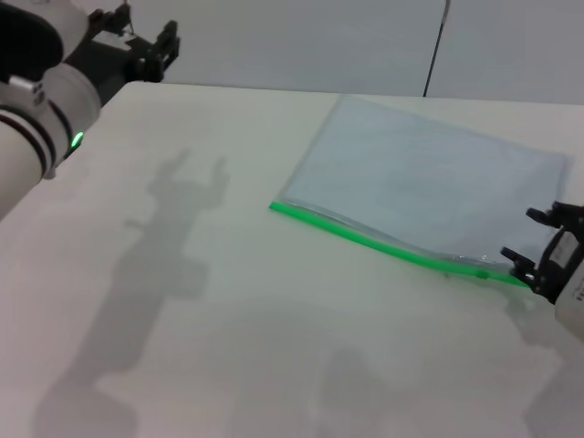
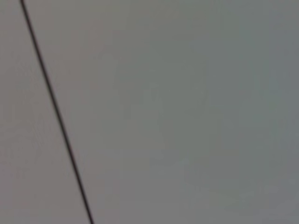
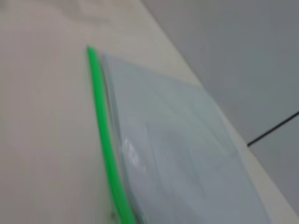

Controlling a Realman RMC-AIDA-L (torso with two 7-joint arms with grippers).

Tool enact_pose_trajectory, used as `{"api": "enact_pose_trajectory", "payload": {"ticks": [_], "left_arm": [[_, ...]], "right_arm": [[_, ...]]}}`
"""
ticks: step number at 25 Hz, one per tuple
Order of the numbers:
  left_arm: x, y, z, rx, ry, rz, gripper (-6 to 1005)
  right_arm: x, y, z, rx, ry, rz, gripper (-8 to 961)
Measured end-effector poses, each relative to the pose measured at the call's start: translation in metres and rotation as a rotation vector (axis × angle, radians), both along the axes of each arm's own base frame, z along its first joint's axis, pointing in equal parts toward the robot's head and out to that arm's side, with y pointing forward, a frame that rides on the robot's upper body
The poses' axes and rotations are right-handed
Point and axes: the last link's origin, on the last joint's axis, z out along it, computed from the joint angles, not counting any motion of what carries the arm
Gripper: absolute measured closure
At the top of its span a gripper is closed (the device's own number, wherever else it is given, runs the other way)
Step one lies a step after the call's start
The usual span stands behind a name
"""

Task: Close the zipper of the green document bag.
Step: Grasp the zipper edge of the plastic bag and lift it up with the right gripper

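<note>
The green document bag [image 1: 429,182] lies flat on the table at the right, a translucent bluish-grey pouch, seen close in the right wrist view as the bag [image 3: 177,154]. Its zipper [image 1: 365,237] is the bright green strip along the near long edge, also visible as the zipper [image 3: 105,135]. I cannot make out the slider. My right gripper [image 1: 530,239] is open at the zipper's right end, just above the table, its lower finger beside the green strip. My left gripper [image 1: 141,38] hangs open high at the far left, away from the bag.
The white table [image 1: 210,301] stretches wide to the left and front of the bag. Its far edge runs behind the bag against a grey wall [image 1: 301,41]. The left wrist view shows only grey wall with a dark line [image 2: 53,107].
</note>
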Motion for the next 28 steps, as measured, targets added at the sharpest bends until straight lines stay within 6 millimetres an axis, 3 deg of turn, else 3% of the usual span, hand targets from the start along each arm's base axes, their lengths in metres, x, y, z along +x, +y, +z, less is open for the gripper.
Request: {"api": "enact_pose_trajectory", "payload": {"ticks": [2,15,28], "left_arm": [[-0.003,-0.001,0.004,0.011,-0.002,0.013,396],[-0.017,-0.003,0.017,0.044,0.003,0.081,395],[-0.021,-0.004,0.025,0.066,-0.002,0.097,395]], "right_arm": [[0.009,0.002,0.000,0.003,-0.030,-0.013,416],[0.012,-0.008,-0.012,-0.122,-0.095,-0.011,413],[0.022,-0.006,-0.018,-0.078,-0.223,0.005,398]]}}
